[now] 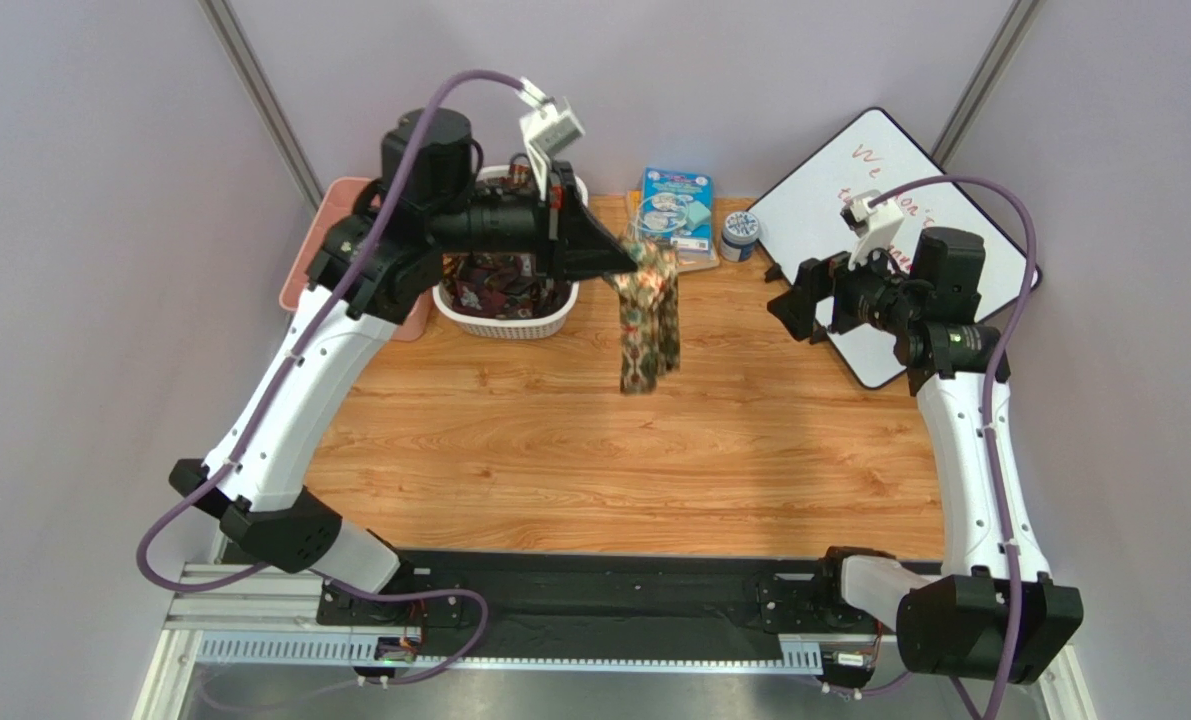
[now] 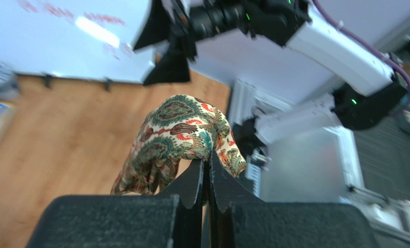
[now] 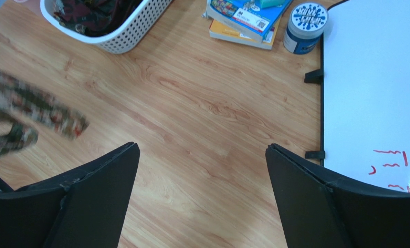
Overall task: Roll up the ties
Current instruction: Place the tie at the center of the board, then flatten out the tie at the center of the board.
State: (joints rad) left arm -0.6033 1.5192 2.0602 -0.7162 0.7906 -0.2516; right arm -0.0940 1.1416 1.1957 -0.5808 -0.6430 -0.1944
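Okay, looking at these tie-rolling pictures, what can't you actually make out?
1. Green-and-tan paisley fabric tie: top view, the shut left gripper covers the pinched end; right wrist view, blurred and cut by the left edge.
2. Dark ties in the white perforated plastic basket: uncountable; the left arm overlaps them from above, the right wrist view's top edge crops them.
3. Red writing on the black-edged whiteboard: too small from above, blurred in the left wrist view.

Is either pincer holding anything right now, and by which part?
The left pincer is shut on the paisley tie at a bunched fold, the rest hanging below. The right pincer is open, holding nothing.
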